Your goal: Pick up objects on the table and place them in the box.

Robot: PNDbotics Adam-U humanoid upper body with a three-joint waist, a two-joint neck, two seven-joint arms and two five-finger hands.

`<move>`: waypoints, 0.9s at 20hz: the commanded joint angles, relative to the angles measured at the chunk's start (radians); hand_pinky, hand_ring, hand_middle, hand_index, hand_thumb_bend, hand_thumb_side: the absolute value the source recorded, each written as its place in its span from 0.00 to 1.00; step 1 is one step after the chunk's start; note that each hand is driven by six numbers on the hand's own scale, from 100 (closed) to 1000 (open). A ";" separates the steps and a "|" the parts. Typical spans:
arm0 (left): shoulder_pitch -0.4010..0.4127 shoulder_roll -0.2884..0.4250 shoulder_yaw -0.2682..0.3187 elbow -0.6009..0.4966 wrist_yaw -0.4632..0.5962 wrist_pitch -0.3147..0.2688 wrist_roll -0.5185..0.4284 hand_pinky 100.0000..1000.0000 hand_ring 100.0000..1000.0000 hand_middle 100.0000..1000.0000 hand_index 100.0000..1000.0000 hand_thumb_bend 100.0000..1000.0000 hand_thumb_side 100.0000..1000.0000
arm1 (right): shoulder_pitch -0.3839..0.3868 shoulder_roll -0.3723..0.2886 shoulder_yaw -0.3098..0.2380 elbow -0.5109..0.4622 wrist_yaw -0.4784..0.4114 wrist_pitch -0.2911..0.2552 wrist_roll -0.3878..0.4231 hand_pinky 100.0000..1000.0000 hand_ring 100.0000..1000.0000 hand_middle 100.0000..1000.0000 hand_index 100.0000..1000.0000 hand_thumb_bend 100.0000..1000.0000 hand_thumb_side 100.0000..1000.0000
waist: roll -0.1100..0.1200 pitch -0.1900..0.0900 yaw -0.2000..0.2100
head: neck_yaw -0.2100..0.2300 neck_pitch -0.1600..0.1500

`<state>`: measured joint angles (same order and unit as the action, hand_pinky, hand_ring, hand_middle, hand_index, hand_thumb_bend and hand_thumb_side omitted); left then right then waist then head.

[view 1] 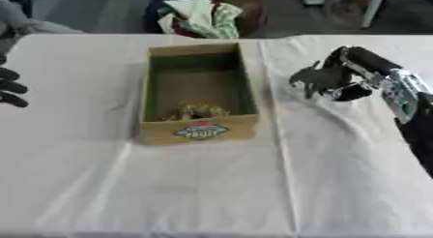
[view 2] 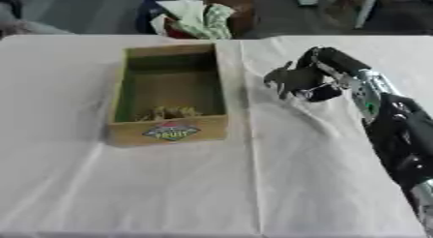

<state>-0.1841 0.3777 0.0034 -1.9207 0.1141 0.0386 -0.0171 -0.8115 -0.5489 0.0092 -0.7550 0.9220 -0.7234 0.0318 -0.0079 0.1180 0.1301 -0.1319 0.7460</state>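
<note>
Nearest: a broad stretch of white-draped surface (view 1: 203,193), bare cloth with a few soft creases and a long fold running from the near edge up past the box's right side. Plenty of open room here on all sides.

Farther in, left of centre: a cardboard box (view 1: 198,130), open-topped, long axis running away from the viewer, a coloured oval label (view 1: 201,131) on its near wall. Inside, against the near wall, a small crumpled tan-yellow object (view 1: 196,111); too blurred to identify. Rest of the box floor bare.

Right of the box, just beyond the long fold: the right hand (view 2: 296,82), black, at the end of an arm with silver joints that enters from the lower right. Fingers curled in, clenched around something small and grey; what it is cannot be told. Clear of the box's right wall, a narrow strip of cloth between them.

At the left edge, level with the box's middle: the left hand (view 1: 10,87), only dark fingers showing, spread and released, grasping nothing, well apart from the box.

Farthest: the surface's far edge, and beyond it a heap of pale green and white cloth (view 1: 201,17).
</note>
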 commanded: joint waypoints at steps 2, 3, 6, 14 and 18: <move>-0.001 0.011 0.012 -0.011 -0.006 0.005 -0.001 0.46 0.53 0.53 0.73 0.00 0.81 | -0.038 -0.050 0.012 -0.102 -0.088 -0.020 0.039 0.52 0.53 0.29 0.33 0.19 0.13 | 0.000 -0.019 -0.001 | 0.005 0.000; 0.001 0.010 0.012 -0.012 -0.006 0.005 -0.002 0.46 0.53 0.53 0.73 0.00 0.81 | -0.043 -0.049 0.018 -0.121 -0.108 -0.025 0.050 0.52 0.53 0.29 0.33 0.19 0.13 | -0.001 -0.020 -0.001 | 0.004 0.001; 0.005 0.009 0.013 -0.013 -0.005 0.007 -0.002 0.46 0.53 0.53 0.73 0.00 0.81 | -0.060 -0.042 0.033 -0.170 -0.170 -0.031 0.087 0.52 0.53 0.29 0.33 0.18 0.13 | -0.001 -0.024 0.001 | 0.004 0.004; 0.007 0.001 0.006 -0.015 -0.003 0.010 -0.011 0.46 0.53 0.53 0.73 0.00 0.81 | -0.146 0.038 0.074 -0.211 -0.292 -0.023 0.216 0.52 0.53 0.29 0.33 0.17 0.13 | -0.006 -0.031 0.015 | -0.008 0.011; -0.006 -0.004 -0.003 -0.023 0.004 0.009 -0.025 0.46 0.53 0.53 0.74 0.00 0.81 | -0.191 0.109 0.080 -0.171 -0.270 -0.024 0.260 0.52 0.53 0.29 0.33 0.17 0.14 | -0.007 -0.028 0.038 | -0.021 0.008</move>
<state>-0.1761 0.3667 0.0010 -1.9214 0.1154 0.0485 -0.0355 -0.9722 -0.4416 0.0932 -0.9245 0.6510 -0.7466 0.2788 -0.0170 0.1042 0.1711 -0.1466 0.7547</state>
